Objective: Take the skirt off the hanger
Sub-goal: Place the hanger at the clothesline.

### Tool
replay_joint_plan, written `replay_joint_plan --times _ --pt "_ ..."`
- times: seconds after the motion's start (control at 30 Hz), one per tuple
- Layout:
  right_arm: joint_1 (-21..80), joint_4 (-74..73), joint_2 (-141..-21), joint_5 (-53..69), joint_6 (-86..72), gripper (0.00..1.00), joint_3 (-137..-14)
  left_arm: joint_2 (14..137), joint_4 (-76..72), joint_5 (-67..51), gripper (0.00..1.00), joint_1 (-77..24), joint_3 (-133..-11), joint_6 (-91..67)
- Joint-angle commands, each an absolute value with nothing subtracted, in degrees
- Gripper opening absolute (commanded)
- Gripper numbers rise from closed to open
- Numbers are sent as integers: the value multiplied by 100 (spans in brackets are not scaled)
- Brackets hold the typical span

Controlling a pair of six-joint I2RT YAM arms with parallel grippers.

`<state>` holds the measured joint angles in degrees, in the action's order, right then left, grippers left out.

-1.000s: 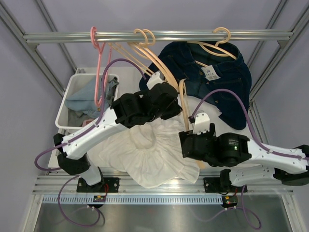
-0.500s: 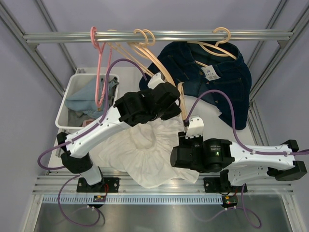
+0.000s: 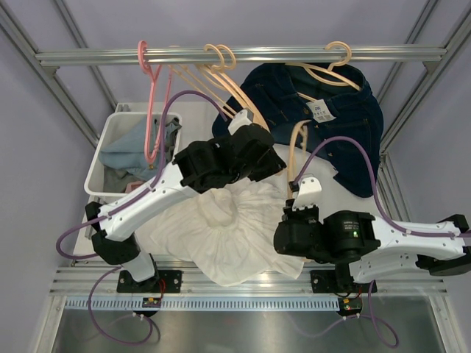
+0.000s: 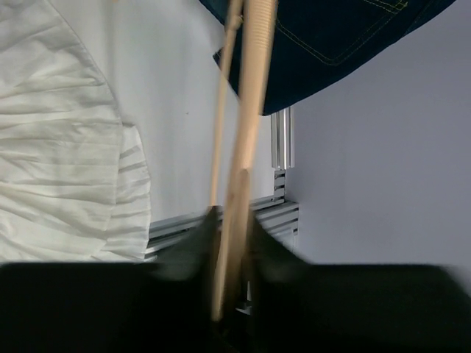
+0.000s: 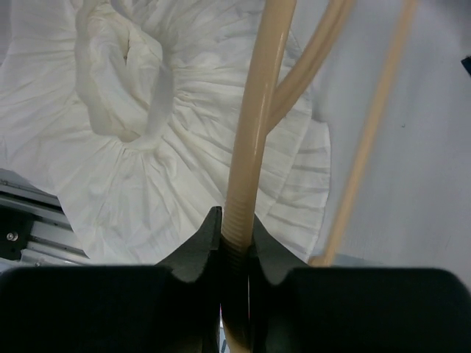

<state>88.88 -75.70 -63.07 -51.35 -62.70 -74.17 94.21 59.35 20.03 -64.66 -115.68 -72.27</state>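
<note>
Room on the worktop (image 3: 335,173) is tight: the skirt (image 3: 221,228) spreads over the middle and its near hem reaches the metal framing at the front edge. A white bin (image 3: 101,153) of folded clothes fills the far left corner, and a dark denim jacket (image 3: 346,136) hangs from the overhead rail (image 3: 294,54) at the far right. The only bare strip lies between the skirt's right hem and the jacket. The skirt is white and finely pleated, lying flat in a rough fan with its waistband bunched into a raised loop near the centre. The beige hanger (image 5: 254,132) crosses above its right side; whether any part of the skirt is attached to it cannot be told. The left arm reaches from its base diagonally over the skirt toward the jacket, and the left tool (image 4: 232,224) is opening around the hanger's thin rods. The right arm folds in low from the right, and the right tool (image 5: 237,232) is clenched on the hanger's thick bar, just above the skirt's right hem.
</note>
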Motion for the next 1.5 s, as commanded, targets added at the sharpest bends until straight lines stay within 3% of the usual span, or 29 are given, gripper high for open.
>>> replay_joint_plan --times 0.0,0.03,0.07,0.1,0.23,0.43,0.57,0.7,0.9,1.1,1.3,1.47 --pt "8833 -9152 -5934 -5485 -6171 0 -7550 9044 5742 2145 39 -6407 -11410 -7094" --pt "8842 -8984 -5698 -5397 -6005 0 -7550 8905 5617 2092 57 -6407 -11321 -7041" --pt "8842 -8826 -5556 -5214 -5707 0 -7541 8842 5486 2040 88 -6407 -11233 -6944" --pt "8842 -8554 -5407 -5099 -5591 0 -7524 8772 5206 1830 99 -6407 -11137 -6830" --pt "8850 -8043 -4451 -4493 -5195 0 -7453 8351 4729 1783 99 -6565 -10785 -6224" --pt "8842 -7761 -3841 -3825 -4668 0 -7734 7130 4606 3285 99 -7101 -10364 -5415" --pt "8842 -6902 -3779 -3183 -4044 0 -8068 6172 4019 3796 99 -7172 -8996 -5046" --pt "8842 -6514 -4103 -2954 -3666 0 -8664 5267 3973 4086 99 -7172 -8115 -5098" --pt "8746 -5845 -5191 -2312 -2989 0 -9491 4896 4429 4158 99 -7172 -7691 -4949" --pt "7386 -4677 -5712 -108 -2988 0 -9370 4782 5343 4078 98 -7304 -7700 -4799" --pt "7348 -4184 -6099 272 -2918 0 -9605 3982 5177 3639 94 -7339 -6646 -4781" --pt "7339 -4763 -6354 -895 -2435 0 -10089 3779 5264 3437 96 -7339 -6258 -4895"
